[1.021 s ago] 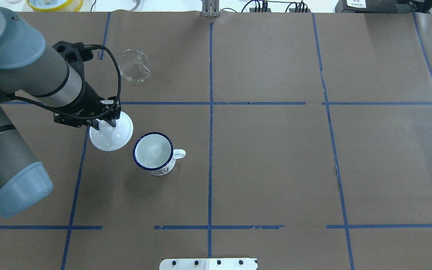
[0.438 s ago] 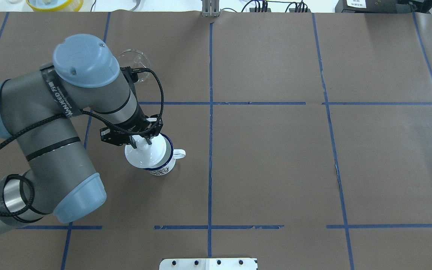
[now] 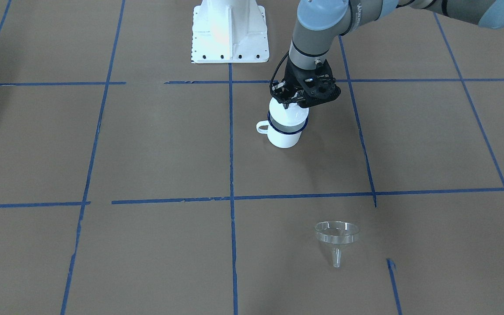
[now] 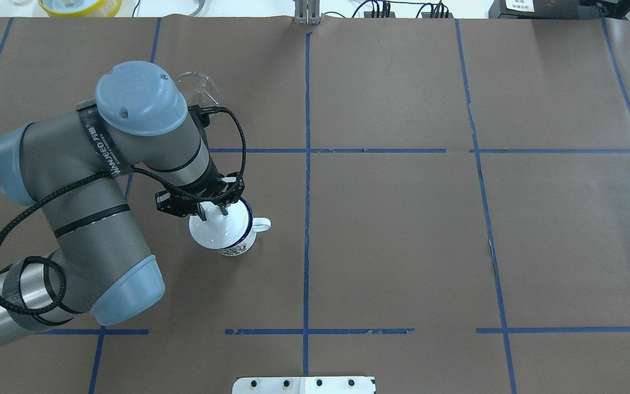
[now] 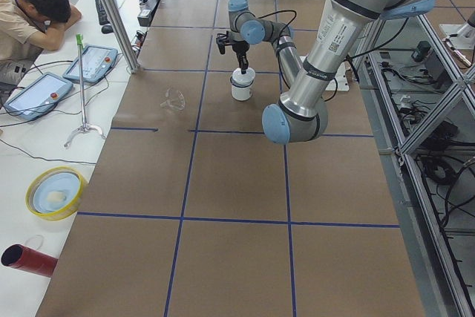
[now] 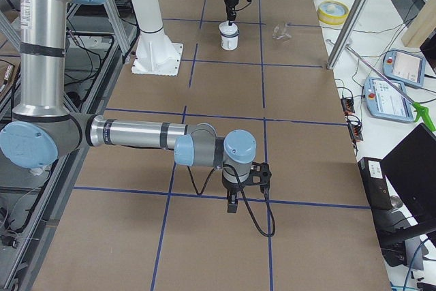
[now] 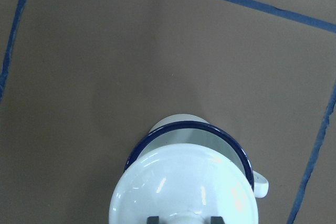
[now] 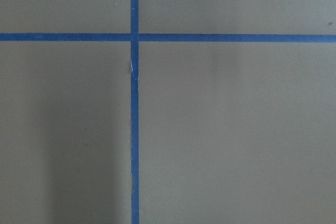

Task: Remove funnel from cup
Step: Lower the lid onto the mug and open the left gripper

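The clear funnel point(image 3: 337, 234) lies on the brown paper, apart from the cup; it also shows in the overhead view point(image 4: 204, 90), partly behind my left arm. The white cup point(image 3: 283, 136) with its dark blue rim point(image 7: 184, 126) stands upright, handle point(image 4: 263, 224) to the side. My left gripper point(image 4: 214, 210) is shut on the knob of a white domed lid point(image 7: 184, 187) and holds it just over the cup's mouth, slightly off-centre. My right gripper point(image 6: 231, 202) shows only in the exterior right view, low over the table; I cannot tell whether it is open or shut.
The robot's white base plate point(image 3: 230, 30) stands behind the cup. Blue tape lines point(image 4: 307, 164) cross the paper. A yellow-rimmed bowl point(image 4: 80, 5) sits beyond the table's far edge. A person point(image 5: 33, 12) sits at the side bench.
My left arm has carried the white lid from the table left of the cup to over the cup's mouth. The funnel and cup have not moved.
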You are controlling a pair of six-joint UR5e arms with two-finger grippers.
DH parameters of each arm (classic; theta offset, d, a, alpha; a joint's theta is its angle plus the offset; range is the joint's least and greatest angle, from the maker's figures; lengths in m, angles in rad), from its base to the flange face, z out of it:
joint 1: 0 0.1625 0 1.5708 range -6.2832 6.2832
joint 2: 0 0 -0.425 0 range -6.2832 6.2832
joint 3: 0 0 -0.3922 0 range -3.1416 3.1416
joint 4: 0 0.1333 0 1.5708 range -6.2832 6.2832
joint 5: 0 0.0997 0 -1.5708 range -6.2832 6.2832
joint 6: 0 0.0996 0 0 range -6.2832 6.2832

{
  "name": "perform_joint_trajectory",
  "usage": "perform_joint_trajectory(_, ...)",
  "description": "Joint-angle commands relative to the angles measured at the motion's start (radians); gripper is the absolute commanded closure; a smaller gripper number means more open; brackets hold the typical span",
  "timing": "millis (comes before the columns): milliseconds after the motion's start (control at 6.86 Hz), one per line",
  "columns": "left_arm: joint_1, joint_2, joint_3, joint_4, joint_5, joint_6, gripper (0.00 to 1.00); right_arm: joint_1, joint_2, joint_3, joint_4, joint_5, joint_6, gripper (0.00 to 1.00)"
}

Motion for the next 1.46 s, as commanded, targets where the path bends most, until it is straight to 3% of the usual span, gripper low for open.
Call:
perform_joint_trajectory(0, 0.001, 0.000, 0.004, -0.009, 0.000, -0.003, 1.00, 0.000, 0.000, 0.000, 0.000, 0.000, 0.000, 0.00)
perform_joint_trajectory(1312, 0.001, 0.006, 0.047, -0.060, 0.000, -0.002, 1.00, 0.000, 0.000, 0.000, 0.000, 0.000, 0.000, 0.00)
